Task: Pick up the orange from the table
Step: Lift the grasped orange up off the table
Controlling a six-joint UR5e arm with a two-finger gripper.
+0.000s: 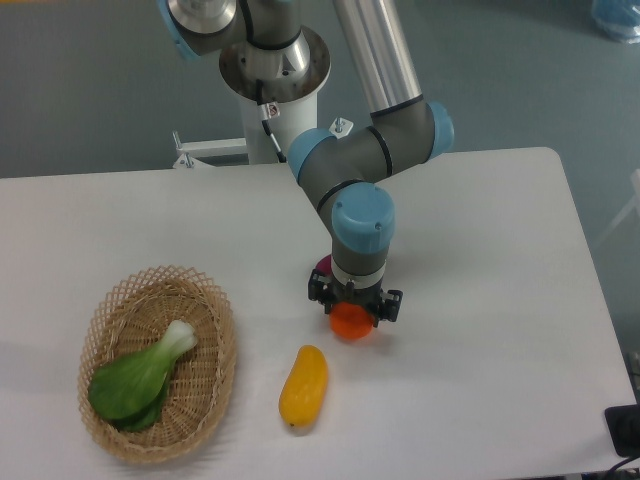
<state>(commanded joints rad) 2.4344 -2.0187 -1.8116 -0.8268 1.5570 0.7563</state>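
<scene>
The small round bright orange fruit [351,322] sits on the large flat white rectangular desk [480,250], right of centre and toward the front edge. The black 2-finger tool [353,305] of the grey-and-blue arm is directly over it, low enough that only the lower part of the fruit shows beneath the tool body. The fingers appear to stand either side of the fruit, but the wrist hides the tips, so I cannot tell whether they are apart or already pressed on it.

This looks like the end of the descent or the start of the grasp; the fruit seems to rest on the desk, not yet lifted. Next the fingers should pinch across the widest part of the fruit, then rise straight up. As it is round and smooth, an off-centre pinch could squirt it sideways.

An elongated yellow-orange fruit [303,386] lies near, to the front-left, apart from the tool. A sliver of something purple-pink [322,265] peeks out behind the wrist. At the left stands an oval woven wicker basket [112,300] holding a green leafy vegetable with a white stem [140,376], well apart.
</scene>
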